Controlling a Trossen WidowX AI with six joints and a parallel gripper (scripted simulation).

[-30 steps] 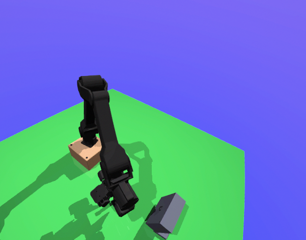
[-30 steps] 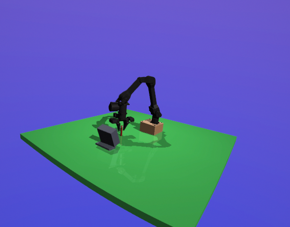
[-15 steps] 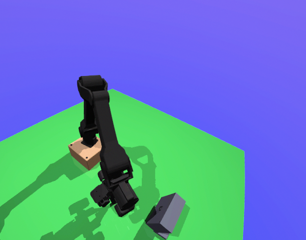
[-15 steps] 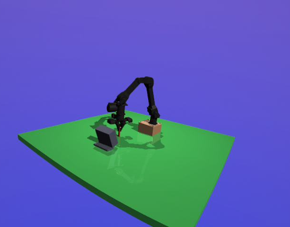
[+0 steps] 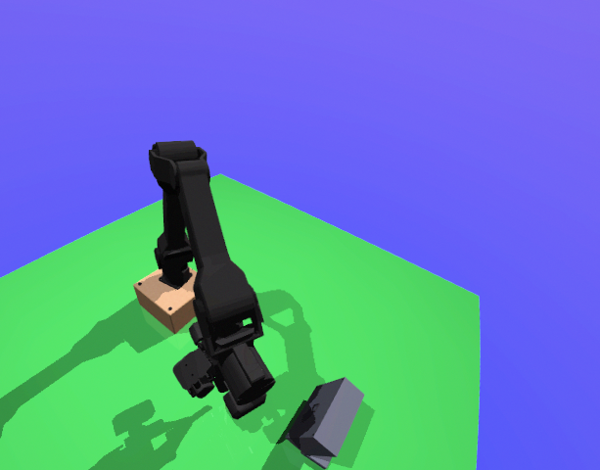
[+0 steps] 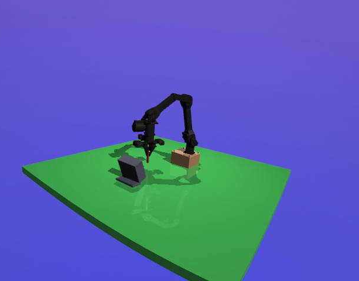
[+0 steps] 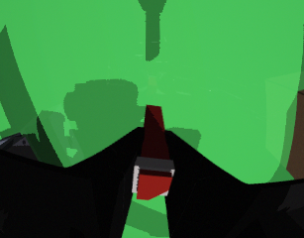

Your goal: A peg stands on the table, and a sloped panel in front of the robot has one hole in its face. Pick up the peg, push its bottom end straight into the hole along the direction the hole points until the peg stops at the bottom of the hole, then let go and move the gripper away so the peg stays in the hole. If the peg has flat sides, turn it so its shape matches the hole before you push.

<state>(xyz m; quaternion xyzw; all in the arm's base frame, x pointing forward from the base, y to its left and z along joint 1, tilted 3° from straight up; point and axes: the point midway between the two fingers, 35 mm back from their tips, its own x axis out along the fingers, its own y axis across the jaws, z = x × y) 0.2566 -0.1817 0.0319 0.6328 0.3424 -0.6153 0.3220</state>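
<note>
The red peg (image 6: 147, 158) (image 7: 153, 184) is upright, with a flat-sided top and a dark and white band near it. My gripper (image 6: 148, 155) (image 7: 153, 135) is shut on the peg, one finger on each side. The peg's bottom end is a little above the table. In the top view the arm hides the peg and fingertips. The grey sloped panel (image 5: 338, 414) (image 6: 130, 169) (image 7: 19, 144) stands on the table beside the gripper. Its sloped face is in shadow in the top view, with a dark mark near the upper edge; the hole's shape cannot be told.
The robot's tan base block (image 5: 161, 304) (image 6: 181, 159) (image 7: 301, 144) sits behind the gripper, on the side away from the panel. A thin foot (image 5: 320, 461) (image 6: 127, 181) juts from the panel's lower edge. The green table (image 5: 416, 328) (image 6: 203, 211) carries the arm's shadows.
</note>
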